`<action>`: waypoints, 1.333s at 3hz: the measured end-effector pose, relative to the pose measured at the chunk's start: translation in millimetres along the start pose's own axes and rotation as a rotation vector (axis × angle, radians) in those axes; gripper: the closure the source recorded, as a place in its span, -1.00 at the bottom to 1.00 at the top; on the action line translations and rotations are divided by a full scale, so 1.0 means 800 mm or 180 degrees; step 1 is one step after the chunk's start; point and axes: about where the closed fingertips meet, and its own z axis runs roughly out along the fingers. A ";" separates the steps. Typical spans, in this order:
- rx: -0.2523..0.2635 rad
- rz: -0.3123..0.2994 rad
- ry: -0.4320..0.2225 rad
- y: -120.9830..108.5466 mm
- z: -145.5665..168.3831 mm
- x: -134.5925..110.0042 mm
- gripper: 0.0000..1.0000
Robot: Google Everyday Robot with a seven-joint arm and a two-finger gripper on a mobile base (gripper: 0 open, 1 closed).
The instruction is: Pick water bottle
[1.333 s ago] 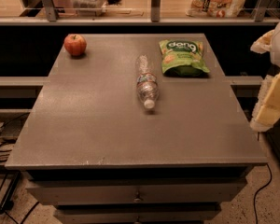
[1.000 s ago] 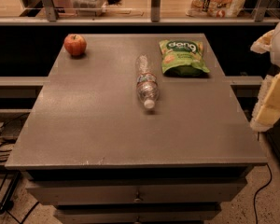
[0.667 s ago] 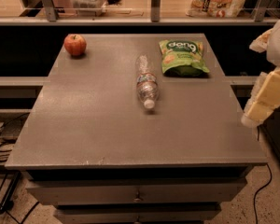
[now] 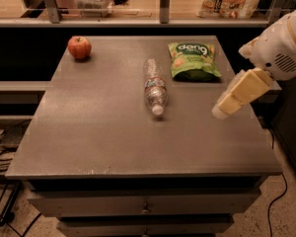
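Flanking water bottle (image 4: 155,90): apple (image 4: 79,47), green bag (image 4: 192,60); claw (image 4: 221,110) hovers right, apart.

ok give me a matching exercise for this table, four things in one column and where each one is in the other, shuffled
Things
1. apple
2. water bottle
3. green snack bag
4. gripper

Places
A. in the air over the right side of the table
B. far left corner of the table
C. lying on its side near the middle of the table
D. far edge of the table, right of centre

Pairs: 1-B, 2-C, 3-D, 4-A
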 end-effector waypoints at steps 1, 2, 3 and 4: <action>-0.0073 0.0162 -0.0223 -0.006 0.031 -0.027 -1.00; -0.0074 0.0162 -0.0223 -0.006 0.031 -0.028 -1.00; -0.0102 0.0304 -0.0281 -0.006 0.058 -0.046 -1.00; -0.0138 0.0458 -0.0423 -0.005 0.096 -0.077 -1.00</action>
